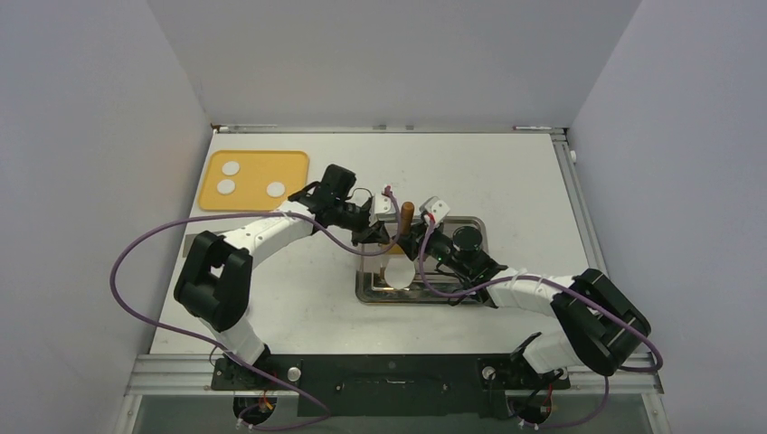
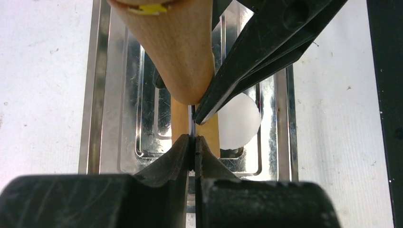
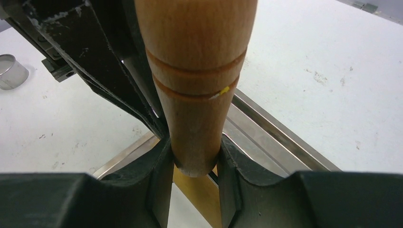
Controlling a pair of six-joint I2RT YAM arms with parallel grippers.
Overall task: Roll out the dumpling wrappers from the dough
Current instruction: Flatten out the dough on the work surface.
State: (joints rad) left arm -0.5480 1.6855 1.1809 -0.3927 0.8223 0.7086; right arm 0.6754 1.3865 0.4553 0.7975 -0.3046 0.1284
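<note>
- the left hand (image 2: 192, 142) is clenched, its pads pinching a thin metal strip that runs down from the tip of the wooden handle. it sits low over the steel tray (image 2: 95, 95), just beside the tip of the right hand.
- the right hand (image 3: 195, 161) is grasping the wooden rolling pin (image 3: 195, 71) by its tapered handle end, one finger on each side just below the two grooves. the pin rises steeply out of the grip rather than lying flat, so it looks carried or being lined up, not yet rolling.
- holding the pin by its end probably leaves the thicker barrel free to bear on the dough. the closed left hand seems to steady the metal strip, though i cannot tell what for.
- a white dough round (image 2: 237, 121) lies flat in the near left part of the tray, just near of both hands and apart from the pin. the tray likely serves as the rolling surface.
- three more dough pieces (image 1: 225, 187) wait on the yellow board (image 1: 258, 163) at the far left of the worktop (image 1: 525, 181), well apart from the tray.
- a small metal ring (image 3: 9, 71) stands on the worktop beside the tray.
</note>
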